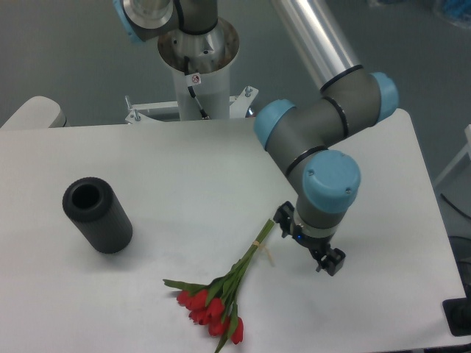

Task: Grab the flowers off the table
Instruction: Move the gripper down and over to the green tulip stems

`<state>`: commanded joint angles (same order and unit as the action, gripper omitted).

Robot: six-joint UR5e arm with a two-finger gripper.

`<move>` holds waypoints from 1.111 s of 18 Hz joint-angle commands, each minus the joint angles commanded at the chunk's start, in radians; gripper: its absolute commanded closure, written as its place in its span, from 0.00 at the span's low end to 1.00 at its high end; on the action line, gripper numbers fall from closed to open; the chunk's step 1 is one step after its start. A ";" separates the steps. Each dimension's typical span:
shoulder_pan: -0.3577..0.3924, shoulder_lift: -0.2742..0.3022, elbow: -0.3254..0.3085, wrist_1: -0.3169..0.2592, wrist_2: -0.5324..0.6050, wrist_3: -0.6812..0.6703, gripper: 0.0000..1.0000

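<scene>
Here, one bunch of flowers (221, 294) lies flat on the table (184, 169), near the front edge. The red heads, several and too tightly clustered to count, point toward the front; the green stems run up and to the right, ending by the gripper. One tie sits partway along the stems. One gripper (307, 246) hangs over the upper stem end, which is hidden behind it; two dark finger parts show, one by the stem and one further right, and they stand apart. Contact with the stem: cannot tell. One dark cylinder (97, 215), hollow, open end up, stands upright on the left of the table, well apart from the flowers. One arm (324, 125), grey with blue caps, reaches in from above
</scene>
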<state>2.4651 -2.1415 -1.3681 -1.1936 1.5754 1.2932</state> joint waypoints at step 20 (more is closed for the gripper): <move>-0.101 -0.023 -0.206 0.304 0.000 -0.288 0.00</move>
<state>2.3639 -2.1644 -1.5739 -0.8897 1.5754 1.0049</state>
